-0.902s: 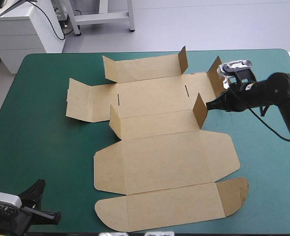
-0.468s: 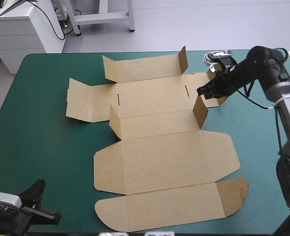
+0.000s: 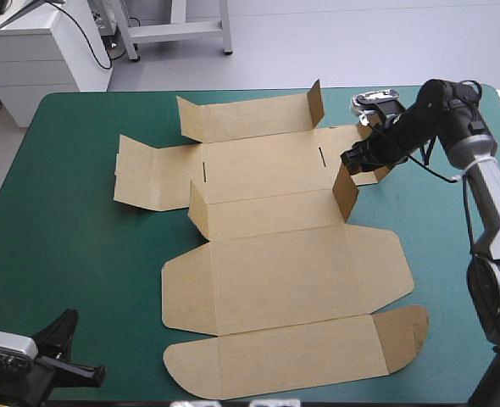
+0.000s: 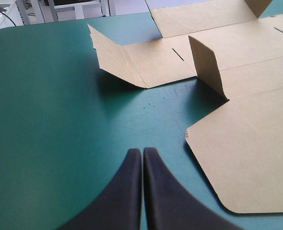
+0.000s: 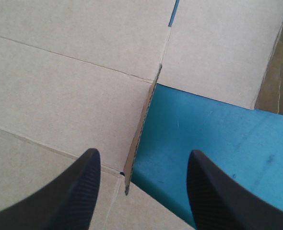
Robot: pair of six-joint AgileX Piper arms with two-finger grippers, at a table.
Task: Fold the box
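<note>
While the left gripper [image 4: 142, 152] rests pressed shut by the table's near left corner, well apart from the work, we judge the step in hand to be raising a side wall. The box [image 3: 275, 280] lies spread across the middle of the teal-green cover [image 3: 63, 254], its lid panels flat toward the near edge. Farther on, toward the far right corner, the right gripper [image 5: 142, 155] stands wide, a finger on either side of the upright flap [image 3: 345, 191]. We should seat deeper, pinch near the crease, and turn gently. Bare cover along the right edge leaves room to swing.
</note>
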